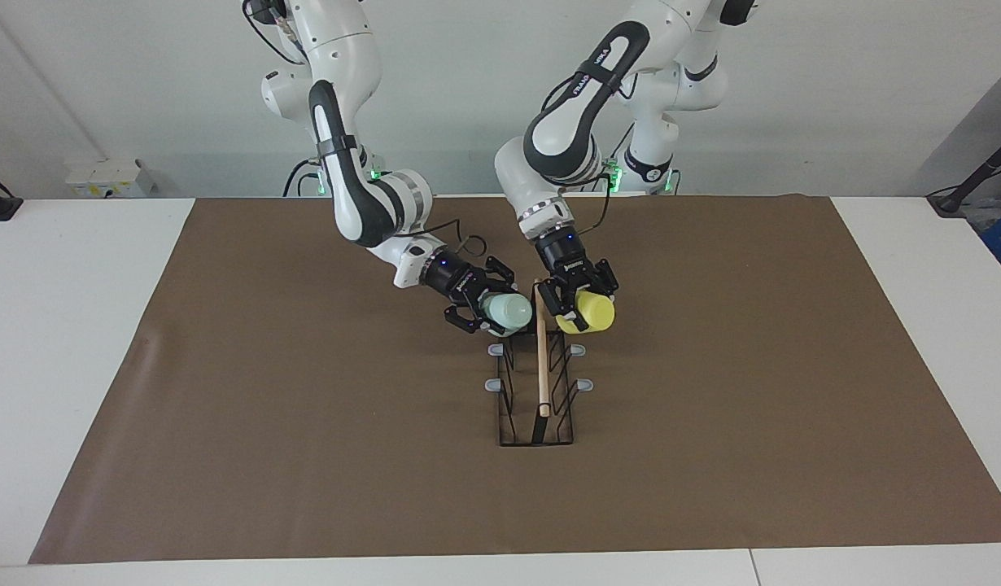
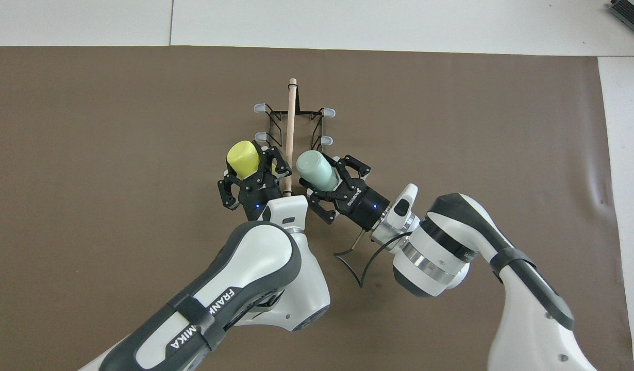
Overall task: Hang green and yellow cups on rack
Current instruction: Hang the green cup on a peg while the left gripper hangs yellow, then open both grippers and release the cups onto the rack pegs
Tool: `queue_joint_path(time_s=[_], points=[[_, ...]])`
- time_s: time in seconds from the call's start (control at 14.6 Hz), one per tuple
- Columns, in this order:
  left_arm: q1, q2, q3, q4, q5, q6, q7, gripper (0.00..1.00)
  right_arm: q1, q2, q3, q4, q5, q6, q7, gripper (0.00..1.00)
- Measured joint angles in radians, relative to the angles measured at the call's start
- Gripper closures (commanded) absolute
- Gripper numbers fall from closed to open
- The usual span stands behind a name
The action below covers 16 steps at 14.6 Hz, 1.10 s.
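1. Left tool (image 1: pixel 576 316): clenched on yellow cup (image 1: pixel 590 311), over the rack (image 1: pixel 535 442) end nearest the robots, on the side toward the left arm's end of the bench (image 1: pixel 77 325).
2. Right tool (image 1: pixel 483 314): wrapped round green cup (image 1: pixel 507 311), over the same rack end, on the side toward the right arm. Cannot tell whether that grip is firm or slackening.
3. Both cups just beside the wooden rod (image 1: pixel 541 370), one each side, not touching each other. Each arm on its own side; no crossing.
4. Key relation: closed bottoms up, green's tipped toward the rod, yellow's away from it, mouths down and back toward the tools. Long axes slanted, not upright. The prongs nearest the robots lie under the cups, hidden by them; cannot tell whether either is already inside a mouth.
5. Judged step: seating both cups on that nearest pair. Next move likely a short slide along the yellow cup's axis, then release.
6. Contents: cup mouths not visible, insides unknown. The four grey-tipped prongs (image 1: pixel 496 350) in view carry nothing.
7. Rack upright on the brown mat (image 1: pixel 305 407), rod pointing away from the robots.
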Motion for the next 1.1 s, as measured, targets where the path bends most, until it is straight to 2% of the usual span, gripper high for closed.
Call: queue_joint_path(time_s=[0.14,0.21,0.34,0.41,0.48,0.69,0.75,0.82,1.1], points=[[-0.005,0.000,-0.004,0.000,0.000,-0.002,-0.006,1.00,-0.001,0.000,-0.002,0.004,0.000,0.000,0.000,0.00],[-0.008,0.000,-0.004,0.000,0.000,-0.002,-0.010,0.87,-0.001,-0.001,-0.003,0.006,0.000,0.000,0.000,0.00],[-0.011,0.000,-0.004,0.000,0.000,-0.003,-0.029,0.51,-0.002,-0.004,-0.003,0.008,0.000,0.000,0.000,0.00],[-0.011,0.000,-0.004,0.000,0.000,-0.003,-0.035,0.43,-0.004,-0.009,-0.004,0.008,0.000,0.000,0.000,0.00],[-0.011,0.000,-0.004,0.000,0.000,-0.003,-0.038,0.38,-0.008,-0.015,-0.004,0.009,0.000,0.003,0.000,0.00],[-0.011,0.000,-0.004,0.002,0.000,-0.004,-0.044,0.10,-0.027,-0.042,-0.005,0.010,-0.013,0.057,-0.004,0.00],[-0.011,0.000,-0.004,0.004,0.000,-0.004,-0.045,0.08,-0.036,-0.055,-0.005,0.010,-0.027,0.078,-0.005,0.00],[-0.011,0.000,-0.004,0.006,0.000,-0.005,-0.045,0.01,-0.048,-0.067,-0.006,0.010,-0.044,0.094,-0.006,0.00],[-0.010,-0.005,-0.004,0.015,0.000,-0.006,-0.045,0.01,-0.107,-0.111,-0.006,0.010,-0.142,0.179,-0.023,0.00]])
